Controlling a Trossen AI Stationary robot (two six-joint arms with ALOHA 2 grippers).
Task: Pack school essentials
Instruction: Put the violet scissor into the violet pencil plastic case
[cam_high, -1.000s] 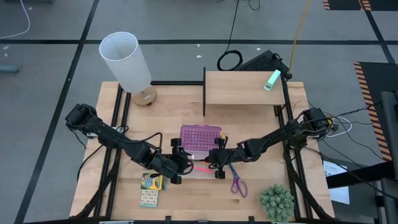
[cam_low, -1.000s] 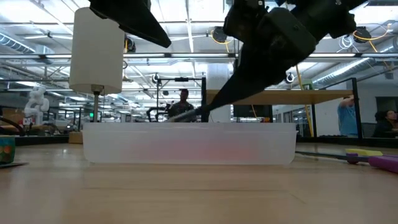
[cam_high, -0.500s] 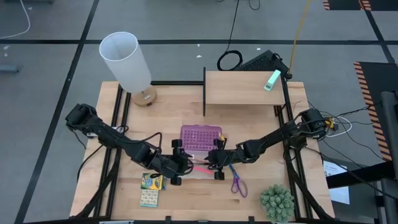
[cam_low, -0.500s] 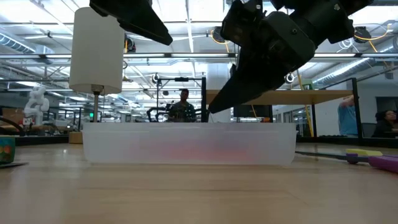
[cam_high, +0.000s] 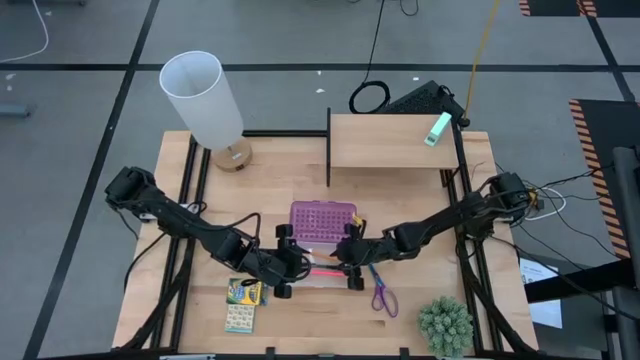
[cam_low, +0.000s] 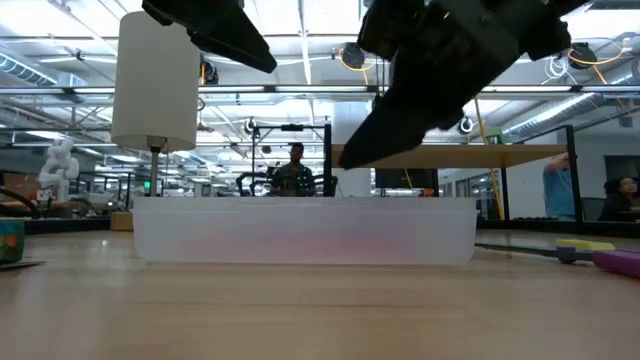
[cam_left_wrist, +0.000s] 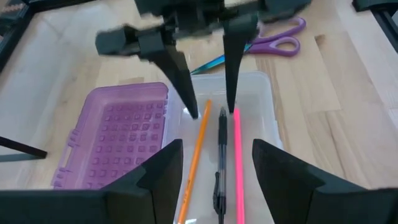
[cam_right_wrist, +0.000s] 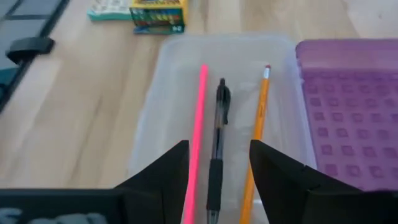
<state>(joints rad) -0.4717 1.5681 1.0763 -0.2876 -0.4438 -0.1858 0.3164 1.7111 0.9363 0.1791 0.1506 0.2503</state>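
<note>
A clear case (cam_high: 322, 272) stands mid-table with its purple studded lid (cam_high: 323, 225) on its far side. Inside lie a pink pen (cam_right_wrist: 198, 124), a dark pen (cam_right_wrist: 219, 130) and an orange pencil (cam_right_wrist: 260, 118), side by side on the case floor. My left gripper (cam_high: 296, 266) hovers open at the case's left end. My right gripper (cam_high: 340, 262) hovers open at its right end, fingertips (cam_left_wrist: 193, 114) above the pens. Purple-handled scissors (cam_high: 383, 296) lie to the right. The crayon box (cam_high: 244, 292) and the pale pack (cam_high: 238, 318) lie near left.
A white lamp (cam_high: 205, 100) stands at the far left. A raised wooden shelf (cam_high: 390, 140) at the back carries a mint-green block (cam_high: 437, 128). A green plant (cam_high: 444, 324) sits at the near right corner. People show in the room beyond the table.
My right gripper has risen a little: its fingertips, which held the dark pen above the clear case's rim, now hang empty above it. The dark pen now lies in the case with the pink pen and the pencil.
</note>
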